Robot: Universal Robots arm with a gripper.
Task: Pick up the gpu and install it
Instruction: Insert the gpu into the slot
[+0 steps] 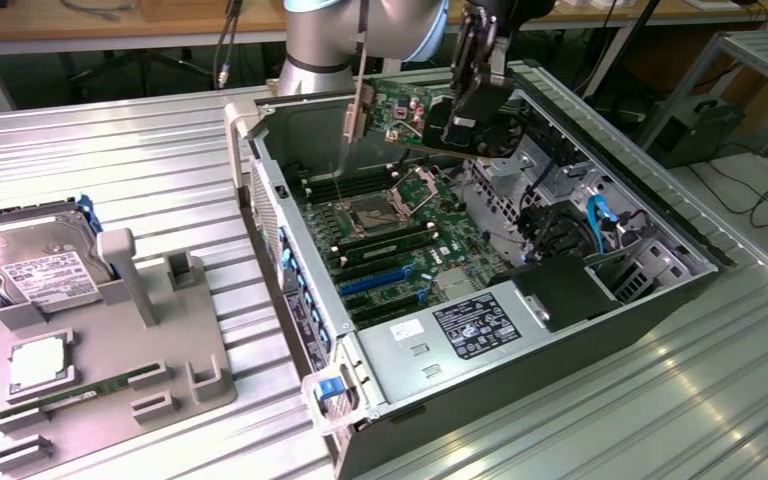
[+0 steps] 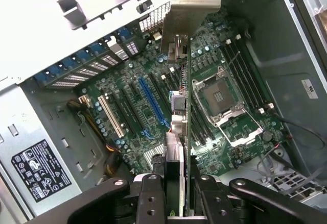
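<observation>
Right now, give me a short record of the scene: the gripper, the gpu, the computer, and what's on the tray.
gripper: shut on the gpu
gpu: held on edge above the motherboard, not in a slot
computer case: open, lying on its side
tray: at the exterior view's left, beside the case
on tray: hard drive, memory stick

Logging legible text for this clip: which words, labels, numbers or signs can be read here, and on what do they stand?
No text can be read clearly.
White label on the boxy silver hard drive: print too small.
Black label on the silver power supply box: white symbols, unreadable.
Small white sticker on the grey case wall: blurred.
Dark gpu card in the gripper: no readable marking.
</observation>
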